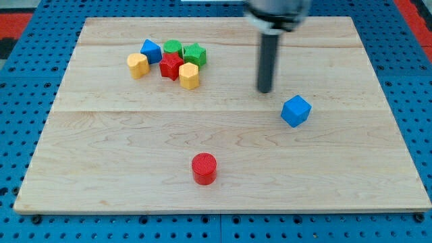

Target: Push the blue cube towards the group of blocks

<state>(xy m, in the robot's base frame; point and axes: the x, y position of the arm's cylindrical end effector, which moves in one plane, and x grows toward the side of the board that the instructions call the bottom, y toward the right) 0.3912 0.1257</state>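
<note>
Now | blue cube point(295, 111) alone, corner-on, right of centre | my tip point(264, 90) just upper-left, apart, holding nothing

Straight dark cylindrical rod, matte black, my tip point(264, 90) blunt, wider blurred grey housing above

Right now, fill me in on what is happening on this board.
A single arm's rod is working a wooden board. My tip sits just up-left of the blue cube, not touching it. The group of blocks lies at the view's upper left; a red cylinder stands alone near the bottom.
</note>
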